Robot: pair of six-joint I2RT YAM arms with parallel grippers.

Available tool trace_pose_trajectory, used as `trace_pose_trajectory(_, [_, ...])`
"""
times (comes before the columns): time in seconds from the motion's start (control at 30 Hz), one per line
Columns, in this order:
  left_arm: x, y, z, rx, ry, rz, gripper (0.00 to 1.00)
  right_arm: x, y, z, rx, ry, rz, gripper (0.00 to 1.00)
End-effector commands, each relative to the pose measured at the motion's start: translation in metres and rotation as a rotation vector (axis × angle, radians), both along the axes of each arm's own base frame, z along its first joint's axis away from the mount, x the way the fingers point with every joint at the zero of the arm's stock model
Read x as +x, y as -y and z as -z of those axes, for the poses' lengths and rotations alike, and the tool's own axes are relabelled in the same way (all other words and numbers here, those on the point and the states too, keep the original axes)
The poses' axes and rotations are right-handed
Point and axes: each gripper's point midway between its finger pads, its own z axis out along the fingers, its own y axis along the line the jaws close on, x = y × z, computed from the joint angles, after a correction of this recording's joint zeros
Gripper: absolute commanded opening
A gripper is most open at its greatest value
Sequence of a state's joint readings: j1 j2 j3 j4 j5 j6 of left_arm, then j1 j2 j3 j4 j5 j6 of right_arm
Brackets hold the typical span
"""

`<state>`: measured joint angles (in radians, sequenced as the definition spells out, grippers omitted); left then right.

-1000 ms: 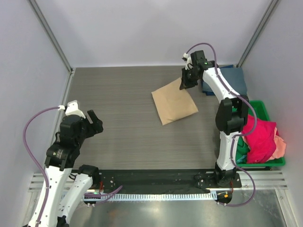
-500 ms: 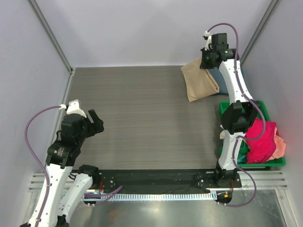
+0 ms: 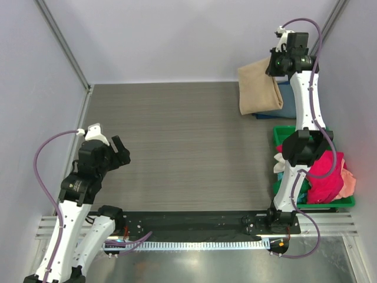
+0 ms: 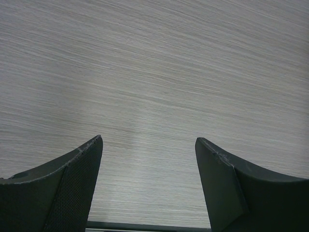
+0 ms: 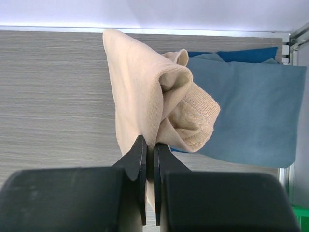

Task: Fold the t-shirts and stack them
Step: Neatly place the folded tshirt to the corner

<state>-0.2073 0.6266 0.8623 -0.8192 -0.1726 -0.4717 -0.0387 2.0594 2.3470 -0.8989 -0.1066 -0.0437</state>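
Top view: the slate-blue shirt [image 3: 288, 94] lies folded in the far right corner of the table [image 3: 177, 135]. The tan shirt [image 3: 259, 88] hangs from the right gripper [image 3: 275, 65] over that shirt's left part, covering some of it. On the slate-blue shirt's near side sits the green bin [image 3: 339, 203], holding a magenta shirt [image 3: 324, 174] and others in a heap. The left gripper [image 3: 119, 152] is well apart from the slate-blue shirt, across the table on its near-left; the broad bare stretch between them is the open room for moving. The walls close in just beyond the slate-blue shirt on its far and right sides, so I judge any swing there must be short.

Left wrist view: the left gripper [image 4: 147, 145] has its fingers [image 4: 72, 179] spread wide over bare table [image 4: 154, 63]; nothing is held.

Right wrist view: the right gripper [image 5: 149, 142] has its fingers [image 5: 139, 159] pressed nearly together, pinching a bunched fold of the tan shirt [image 5: 140, 82], with a ribbed hem curled to the right. The slate-blue shirt [image 5: 251, 106] lies flat behind it, with a darker blue layer [image 5: 231, 52] beneath. The cloth looks light and limp; from one pinch it probably sags and could open, so the thick gathered layers seem the safest hold; releasing low over the slate-blue shirt looks wise.
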Motion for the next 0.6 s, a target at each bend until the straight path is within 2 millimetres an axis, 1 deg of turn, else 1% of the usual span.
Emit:
trace_pose_trajectory(0.0, [0.007, 0.004, -0.007, -0.013, 0.034, 0.009, 0.78, -0.012, 0.005, -0.068, 0.019, 0.163, -0.016, 0.01])
trace_pose_trajectory(0.17, [0.008, 0.005, -0.003, -0.013, 0.018, 0.014, 0.78, -0.014, 0.019, -0.072, 0.053, 0.172, -0.017, 0.01])
trace_pose_trajectory(0.3, [0.01, 0.006, -0.001, -0.015, 0.009, 0.02, 0.77, -0.01, 0.021, -0.073, 0.06, 0.18, -0.032, 0.01])
trace_pose_trajectory(0.33, [0.01, 0.006, 0.0, -0.014, 0.003, 0.02, 0.77, -0.009, 0.024, -0.076, 0.057, 0.189, -0.032, 0.01])
trace_pose_trajectory(0.37, [0.01, 0.007, 0.0, -0.013, 0.001, 0.019, 0.77, -0.005, 0.027, -0.071, 0.056, 0.182, -0.027, 0.01])
trace_pose_trajectory(0.43, [0.011, 0.007, 0.002, -0.012, -0.008, 0.019, 0.77, -0.002, 0.035, -0.07, 0.046, 0.185, -0.02, 0.01])
trace_pose_trajectory(0.47, [0.011, 0.006, 0.003, -0.009, -0.011, 0.017, 0.77, 0.002, 0.037, -0.063, 0.044, 0.174, -0.02, 0.01])
trace_pose_trajectory(0.5, [0.011, 0.006, 0.004, -0.009, -0.014, 0.017, 0.77, 0.003, 0.041, -0.062, 0.042, 0.174, -0.017, 0.01])
trace_pose_trajectory(0.53, [0.012, 0.006, 0.003, -0.008, -0.014, 0.016, 0.77, 0.005, 0.048, -0.061, 0.046, 0.177, -0.011, 0.01])
trace_pose_trajectory(0.57, [0.012, 0.006, 0.005, -0.007, -0.021, 0.017, 0.76, 0.009, 0.051, -0.055, 0.052, 0.173, -0.011, 0.01])
